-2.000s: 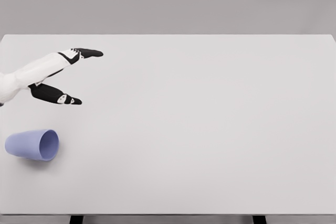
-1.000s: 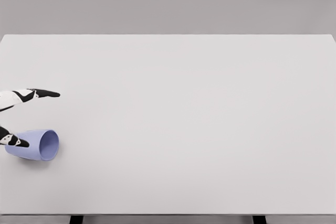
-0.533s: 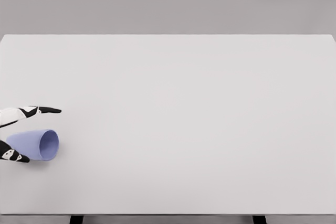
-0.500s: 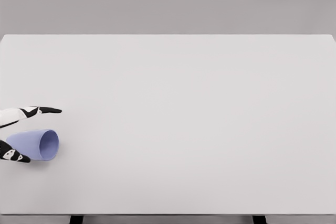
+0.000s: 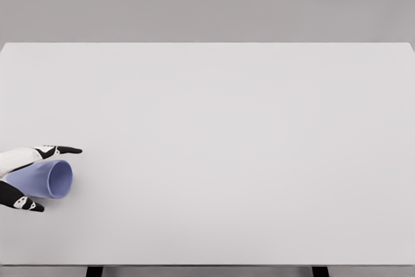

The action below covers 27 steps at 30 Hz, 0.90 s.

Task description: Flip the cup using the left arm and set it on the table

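Left hand has closed in around the cup since 0.5 s ago, finger and thumb now bracketing it, w/ contact likely. Cup on its side at table's 8 o'clock edge, mouth toward 3; grasp nearly set, flip next
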Motion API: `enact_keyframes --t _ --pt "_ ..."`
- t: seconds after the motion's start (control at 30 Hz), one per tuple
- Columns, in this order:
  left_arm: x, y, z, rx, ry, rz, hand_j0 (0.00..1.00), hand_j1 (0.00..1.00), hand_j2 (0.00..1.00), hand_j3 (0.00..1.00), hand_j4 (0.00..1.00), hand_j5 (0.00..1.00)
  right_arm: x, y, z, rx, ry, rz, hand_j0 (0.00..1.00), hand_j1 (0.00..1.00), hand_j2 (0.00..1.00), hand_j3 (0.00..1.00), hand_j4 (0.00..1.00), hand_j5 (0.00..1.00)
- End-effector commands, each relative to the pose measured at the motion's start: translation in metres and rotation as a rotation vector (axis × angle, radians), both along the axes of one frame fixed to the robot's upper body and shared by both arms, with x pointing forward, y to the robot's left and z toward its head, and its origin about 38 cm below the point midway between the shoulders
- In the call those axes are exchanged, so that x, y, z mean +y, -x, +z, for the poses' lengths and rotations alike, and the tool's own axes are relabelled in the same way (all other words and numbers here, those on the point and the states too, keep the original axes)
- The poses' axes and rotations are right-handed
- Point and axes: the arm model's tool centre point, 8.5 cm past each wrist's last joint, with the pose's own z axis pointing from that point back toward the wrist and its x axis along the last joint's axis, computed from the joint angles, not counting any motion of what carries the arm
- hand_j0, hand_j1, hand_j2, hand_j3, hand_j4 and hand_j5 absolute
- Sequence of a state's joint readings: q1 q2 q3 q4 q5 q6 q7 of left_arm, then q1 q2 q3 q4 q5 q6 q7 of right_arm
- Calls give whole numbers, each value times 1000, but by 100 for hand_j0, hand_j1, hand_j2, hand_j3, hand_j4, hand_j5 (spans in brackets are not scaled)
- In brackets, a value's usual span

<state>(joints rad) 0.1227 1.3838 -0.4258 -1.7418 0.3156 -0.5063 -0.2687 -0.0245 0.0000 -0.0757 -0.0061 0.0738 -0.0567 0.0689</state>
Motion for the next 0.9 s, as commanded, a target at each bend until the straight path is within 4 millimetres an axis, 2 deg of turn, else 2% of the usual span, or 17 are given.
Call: enact_keyframes --t 0.0,0.23,0.87 --pt "1 0 -6 -1 1 9 100 100 100 100 100 100 0 -1 0 -2 0 -1 100 100 100 100 100 100" --pt "2 -1 -19 10 -31 40 100 100 100 100 100 100 0 0 0 0 0 -1 100 100 100 100 100 100" --pt "5 -3 -24 9 -56 61 100 100 100 100 100 100 0 0 0 0 0 0 100 100 100 100 100 100"
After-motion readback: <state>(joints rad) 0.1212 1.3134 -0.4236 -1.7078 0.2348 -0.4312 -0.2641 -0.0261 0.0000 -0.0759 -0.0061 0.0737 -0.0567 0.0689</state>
